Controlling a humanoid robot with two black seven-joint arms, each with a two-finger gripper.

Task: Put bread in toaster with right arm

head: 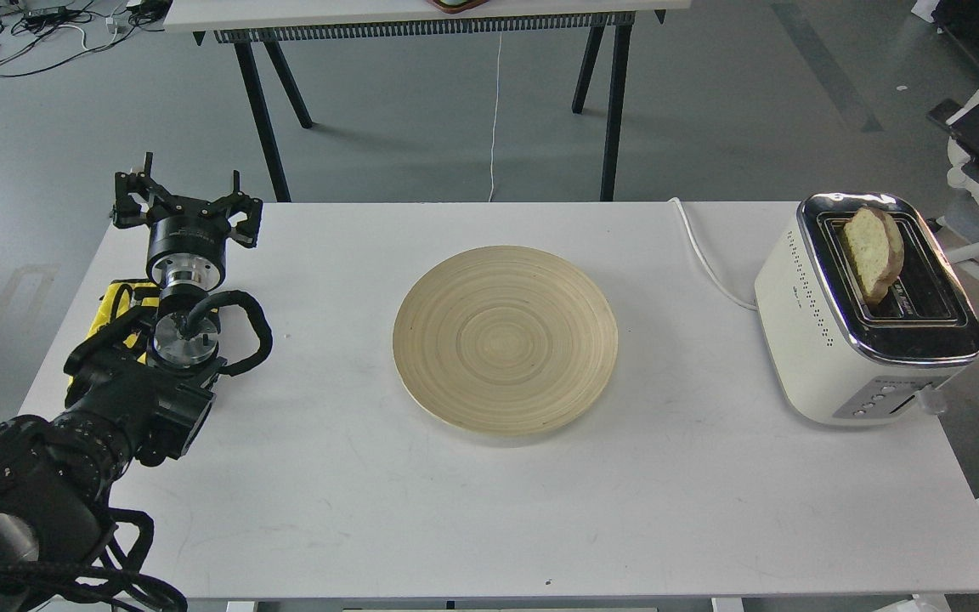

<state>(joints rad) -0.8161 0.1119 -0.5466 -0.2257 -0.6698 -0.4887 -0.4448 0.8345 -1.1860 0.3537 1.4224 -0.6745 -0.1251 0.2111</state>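
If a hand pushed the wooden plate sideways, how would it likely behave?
The wooden plate looks rigid, so it probably would not flex. It lies flat on the smooth white table, so it would likely slide rather than tip or roll. It holds nothing, so nothing could spill.

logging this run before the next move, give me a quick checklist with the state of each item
1. bread in a toaster slot: ok, it stands in the left slot, leaning, upper half sticking out.
2. bread fully seated: not ok.
3. wooden plate holds nothing: ok.
4. right arm and its tool: partly in view at the right edge, cannot tell if the tool is open.
5. left tool away from the toaster: ok, at the table's left edge, fingers spread, holding nothing.
6. toaster cord away from the slots: ok, it trails off the back edge.
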